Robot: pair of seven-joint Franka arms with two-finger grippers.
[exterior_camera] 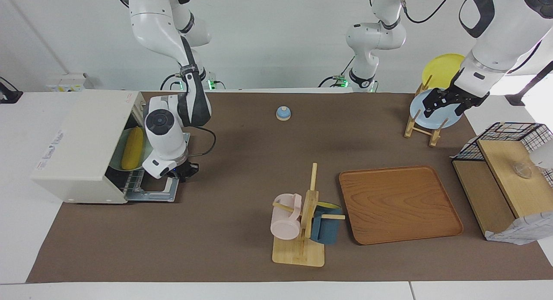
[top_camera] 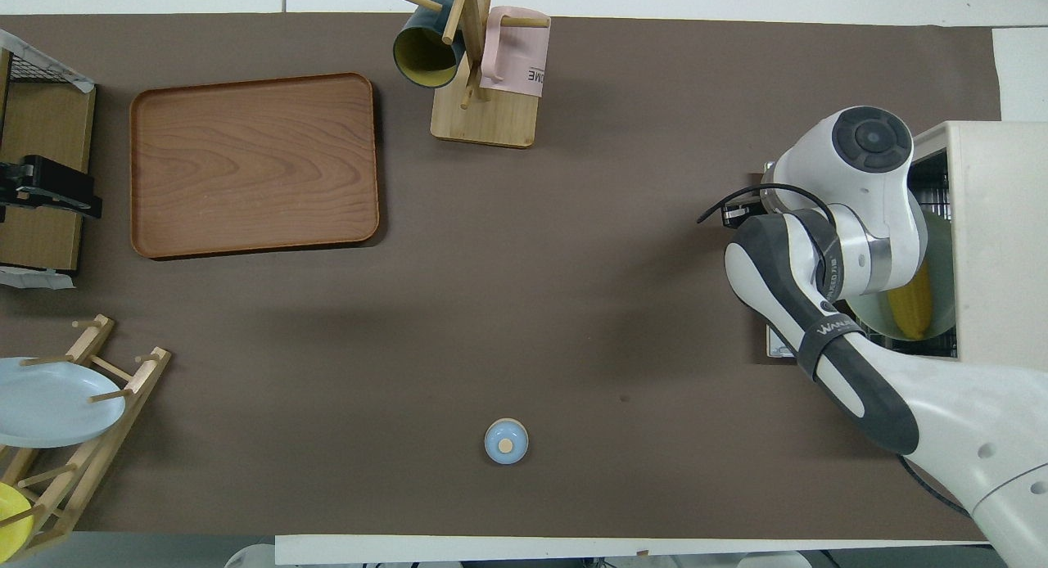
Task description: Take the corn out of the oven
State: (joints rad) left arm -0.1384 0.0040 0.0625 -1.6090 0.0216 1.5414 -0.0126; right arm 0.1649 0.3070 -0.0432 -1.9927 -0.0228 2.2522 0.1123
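Yellow corn (exterior_camera: 132,148) is seated on a green plate (exterior_camera: 116,161) inside the oven (exterior_camera: 82,144); the right gripper (exterior_camera: 183,170), finger state indiscernible, is positioned over the lowered door (exterior_camera: 151,192). The left gripper (exterior_camera: 447,102), fingers spread, is parked well apart.

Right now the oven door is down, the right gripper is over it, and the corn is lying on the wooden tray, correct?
Not quite. The corn lies on a plate inside the oven, not on the wooden tray; the facing view shows it. The door is down, with the right gripper over it.

"ME" on pink mug (top_camera: 514,56), lettered band on right arm (top_camera: 827,339)
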